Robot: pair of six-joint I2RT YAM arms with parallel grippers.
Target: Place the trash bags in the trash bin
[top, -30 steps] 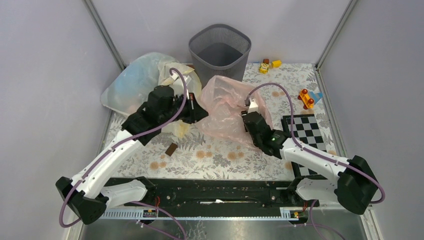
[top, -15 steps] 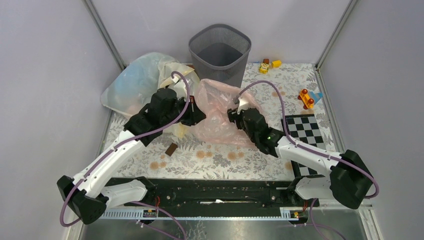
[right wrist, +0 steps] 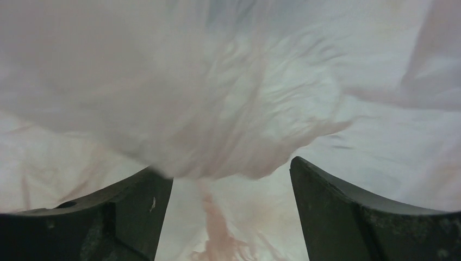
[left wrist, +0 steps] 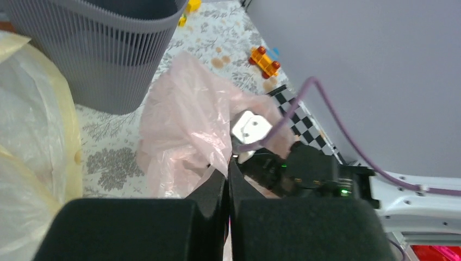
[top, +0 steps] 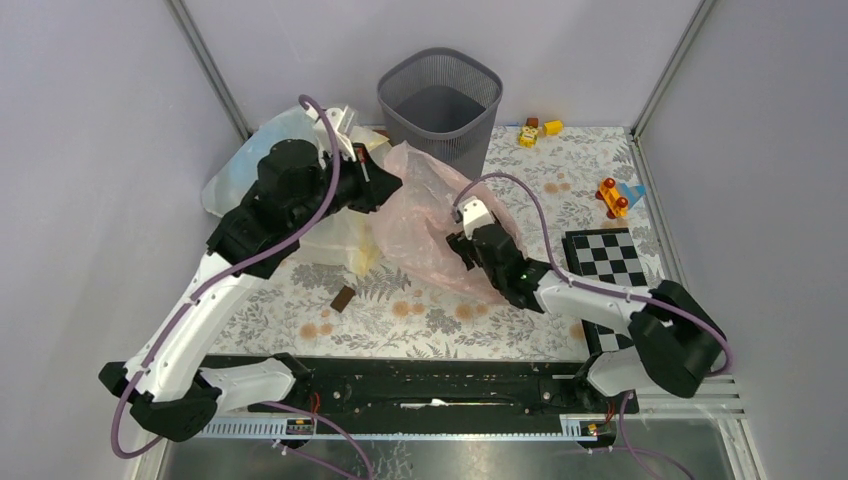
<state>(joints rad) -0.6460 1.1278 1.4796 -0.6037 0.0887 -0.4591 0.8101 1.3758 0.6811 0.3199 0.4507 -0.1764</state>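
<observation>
The pale-pink trash bag (top: 430, 195) lies crumpled on the floral mat just in front of the dark grey mesh trash bin (top: 440, 100), and its upper left edge is lifted. My left gripper (top: 388, 183) is shut on that edge; in the left wrist view the pink film (left wrist: 190, 125) runs into the closed tips of the left gripper (left wrist: 228, 166), with the bin (left wrist: 92, 49) beyond. My right gripper (top: 458, 248) is pushed against the bag's middle. It stands open (right wrist: 231, 179), and loose pink film (right wrist: 228, 98) hangs over the gap, not pinched.
A large cloudy whitish bag with a cream rim (top: 250, 165) sits under and left of my left arm. On the right lie a checkerboard (top: 610, 262), an orange toy car (top: 612, 197) and yellow blocks (top: 530, 133). A small brown piece (top: 343, 298) lies on the mat. Walls enclose the table.
My left arm has risen, pulling the bag's edge up with it. My right gripper has opened and slid left into the bag.
</observation>
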